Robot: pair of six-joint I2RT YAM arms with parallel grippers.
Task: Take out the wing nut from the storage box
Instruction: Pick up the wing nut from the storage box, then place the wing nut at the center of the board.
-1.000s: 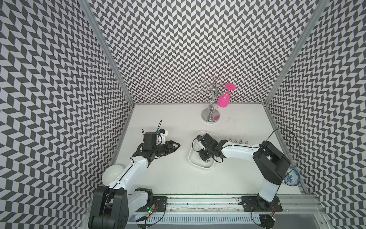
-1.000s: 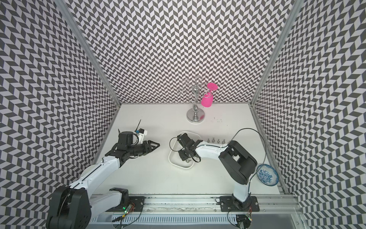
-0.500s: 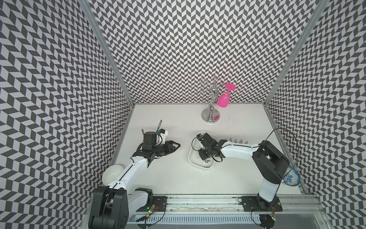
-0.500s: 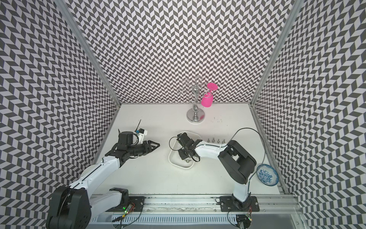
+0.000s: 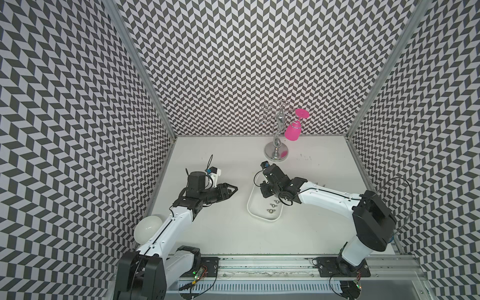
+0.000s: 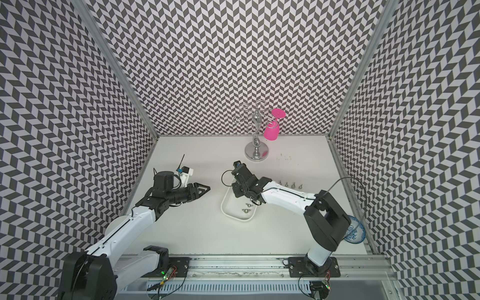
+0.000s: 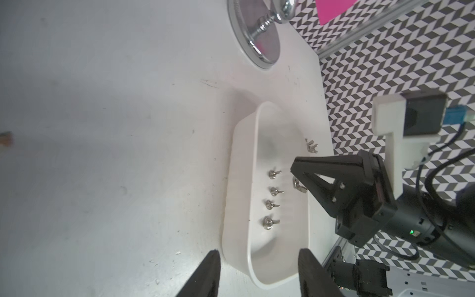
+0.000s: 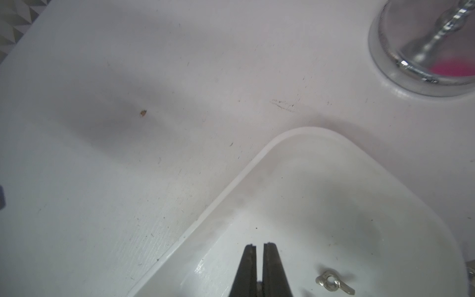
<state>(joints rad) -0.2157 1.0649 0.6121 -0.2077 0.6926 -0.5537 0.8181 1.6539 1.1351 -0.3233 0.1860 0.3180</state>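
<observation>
a wing nut (image 8: 334,284) is lying loose in the storage box (image 8: 231,183), just beside your right gripper (image 8: 259,245) – its fingers are pressing together, whether on another nut i cannot tell. you are risking lifting out empty, a thin pinch slipping. your left gripper (image 5: 230,189) is hovering nearby, half open.

Classed as a robotics laboratory test cell, not a home or a shop. Enclosed on three sides by tall wall panels printed in black-and-white chevrons (image 5: 233,65), joined by bare aluminium corner posts (image 5: 145,78). Floored with a plain white, scuffed desk (image 5: 226,233). Fitted along the front edge with an aluminium mounting rail (image 5: 259,265) carrying two white-and-black jointed robot arms, left arm (image 5: 168,226) and right arm (image 5: 330,201). Exposed wiring and a small lit circuit board (image 5: 198,272) beside a white slotted cable duct (image 5: 259,287). Black camera module (image 7: 426,115) held on a white plastic bracket at one arm's wrist.
</observation>
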